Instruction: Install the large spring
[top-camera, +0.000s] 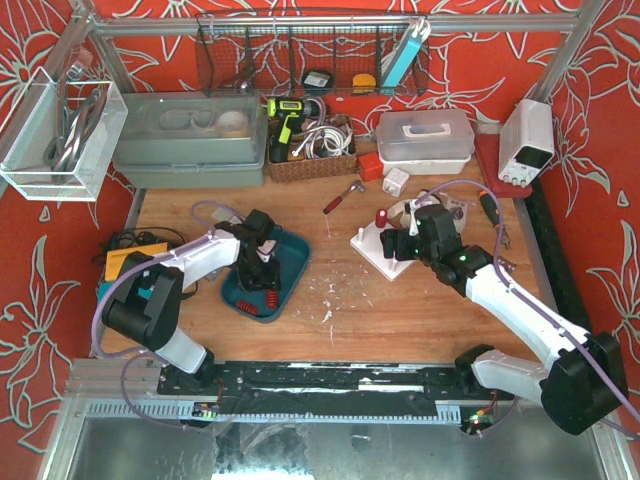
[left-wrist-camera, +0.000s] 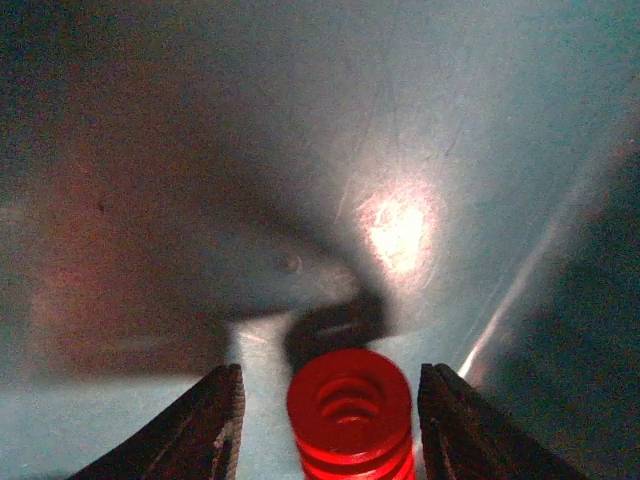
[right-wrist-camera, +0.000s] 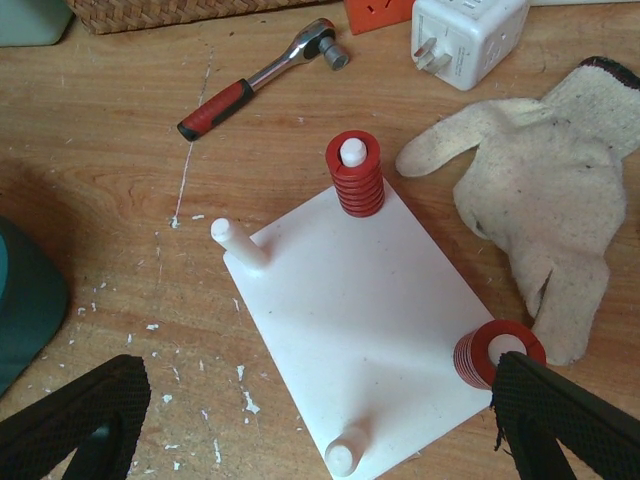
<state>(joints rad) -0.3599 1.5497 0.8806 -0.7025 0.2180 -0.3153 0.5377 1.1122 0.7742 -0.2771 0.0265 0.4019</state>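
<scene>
A large red spring (left-wrist-camera: 350, 412) stands on end on the floor of the teal tray (left-wrist-camera: 420, 120), between the fingers (left-wrist-camera: 200, 432) of my left gripper (left-wrist-camera: 330, 440). The jaws are open, with a gap on each side of the spring. From above, the left gripper (top-camera: 262, 262) is down in the teal tray (top-camera: 292, 248), with one more red spring (top-camera: 255, 303) near its front. My right gripper (right-wrist-camera: 320, 430) is open and empty, hovering over the white peg plate (right-wrist-camera: 350, 300). Two pegs carry red springs (right-wrist-camera: 355, 175) (right-wrist-camera: 492, 356). Two pegs (right-wrist-camera: 238, 245) (right-wrist-camera: 345, 455) are bare.
A ratchet wrench (right-wrist-camera: 260, 80), a white plug adapter (right-wrist-camera: 468, 35) and a cloth glove (right-wrist-camera: 540, 190) lie beyond and right of the plate. A wicker basket (top-camera: 310, 150), plastic boxes (top-camera: 190, 140) (top-camera: 425, 138) and a power supply (top-camera: 527, 140) line the back.
</scene>
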